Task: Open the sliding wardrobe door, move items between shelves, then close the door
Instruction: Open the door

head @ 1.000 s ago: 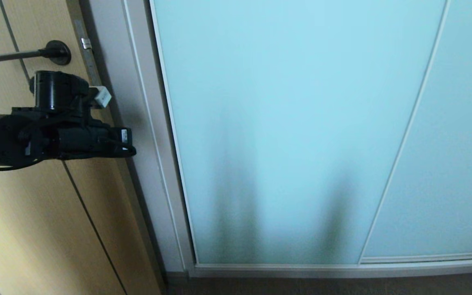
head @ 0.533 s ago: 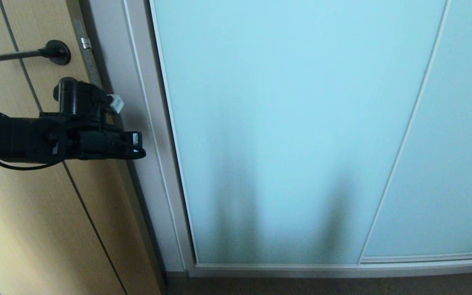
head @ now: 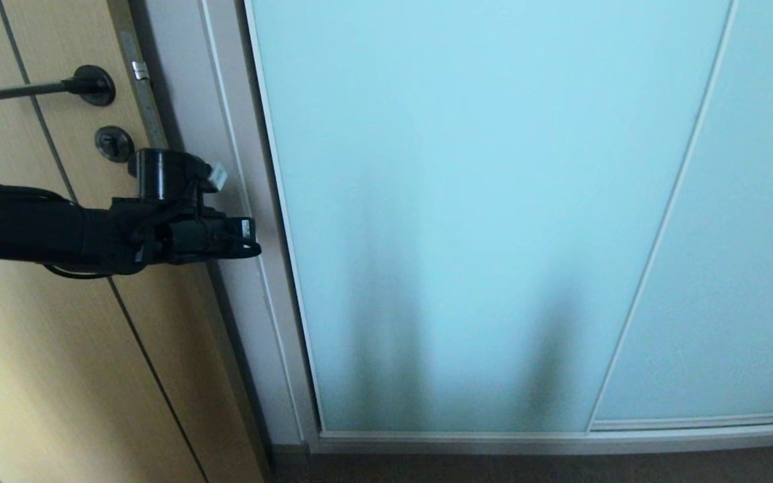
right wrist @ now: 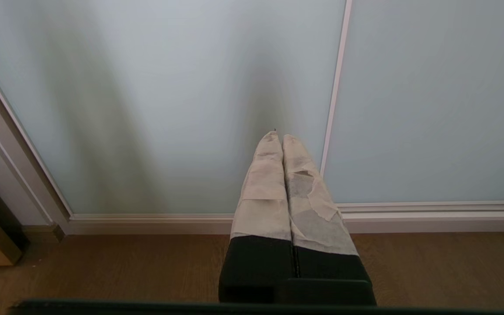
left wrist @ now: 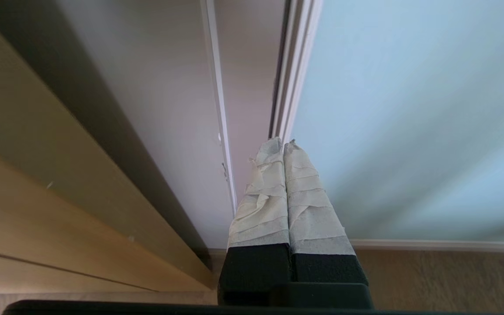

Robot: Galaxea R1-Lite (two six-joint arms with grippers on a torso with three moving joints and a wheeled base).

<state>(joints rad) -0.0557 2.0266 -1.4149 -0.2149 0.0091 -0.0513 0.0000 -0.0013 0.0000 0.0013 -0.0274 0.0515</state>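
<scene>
The left gripper [left wrist: 282, 146], fingers pressed together and empty, points at the frame edge of the sliding wardrobe door [left wrist: 409, 109]; the tan wood door [left wrist: 24, 166] lies to its other side.

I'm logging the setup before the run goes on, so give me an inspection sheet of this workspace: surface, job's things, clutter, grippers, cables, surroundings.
Surface: brown floor along the wardrobe's foot.
Job's things: frosted pale-blue sliding wardrobe door with slim silver-white frame, fully shut; a second frosted panel beside it. No shelves or items in view.
Clutter: nothing seen.
Grippers: left gripper shut, empty, tips at the sliding door's left frame edge; right gripper shut, empty, low before the glass.
Cables: black cable loop under the left arm.
Surroundings: tan wood door with black lever handle and round black lock, left of the wardrobe.
</scene>
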